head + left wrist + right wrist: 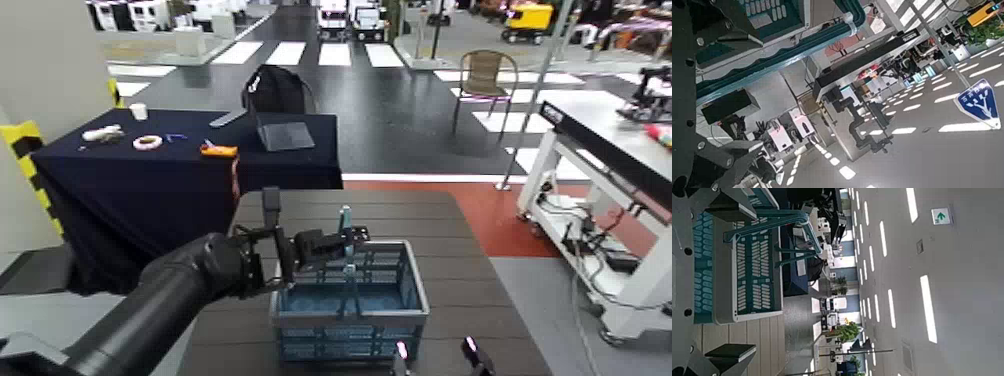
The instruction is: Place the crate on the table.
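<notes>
The blue-grey lattice crate [345, 300] rests on the dark brown slatted table [400, 215], near its front edge. Its thin teal handle [345, 222] stands upright. My left gripper [340, 240] reaches in from the left and is open around the top of the handle. In the left wrist view the handle [789, 51] runs between the fingers [727, 106]. My right gripper [432, 352] is open at the table's front edge, just in front of the crate's right corner. In the right wrist view the crate [746, 266] lies ahead of its spread fingers [735, 352].
A navy-cloth table [180, 160] stands behind and to the left, with a laptop [285, 135], tape rolls and a black bag [275, 90] on it. A white-framed workbench [610, 130] stands to the right. A chair [485, 75] stands farther back.
</notes>
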Available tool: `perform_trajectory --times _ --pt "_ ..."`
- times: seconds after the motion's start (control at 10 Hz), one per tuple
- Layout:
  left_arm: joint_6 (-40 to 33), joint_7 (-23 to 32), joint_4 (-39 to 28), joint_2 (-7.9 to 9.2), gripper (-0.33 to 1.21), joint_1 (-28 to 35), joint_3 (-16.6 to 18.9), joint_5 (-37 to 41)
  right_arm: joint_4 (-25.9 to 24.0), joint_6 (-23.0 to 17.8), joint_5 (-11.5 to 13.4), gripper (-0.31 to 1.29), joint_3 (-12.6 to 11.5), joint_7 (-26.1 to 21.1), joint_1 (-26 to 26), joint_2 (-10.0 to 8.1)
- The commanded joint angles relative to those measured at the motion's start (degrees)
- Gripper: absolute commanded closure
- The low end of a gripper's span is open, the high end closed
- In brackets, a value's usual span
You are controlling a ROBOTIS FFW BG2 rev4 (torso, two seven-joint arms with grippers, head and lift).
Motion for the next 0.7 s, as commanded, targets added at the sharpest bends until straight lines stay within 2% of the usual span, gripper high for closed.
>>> perform_trajectory --times 0.1,0.4,0.5,0.7 --pt "-1.81 0.72 -0.09 0.00 0.05 0.15 0.07 -0.79 0.00 0.00 -0.07 0.13 -0.11 0.09 0.00 0.00" --pt "-4.10 3.88 -3.69 0.62 0.05 1.47 2.53 -6.15 -0.18 0.00 -0.07 0.13 -0.46 0.09 0.27 0.00" --pt "-4.71 6.61 -7.91 1.50 0.05 3.49 4.46 -8.61 -0.27 0.00 -0.07 0.13 -0.64 0.09 0.35 0.09" --pt "-4.54 13.99 -21.09 3.25 0.07 10.43 10.96 -15.20 -0.44 0.00 0.11 0.13 -1.34 0.09 0.79 0.35"
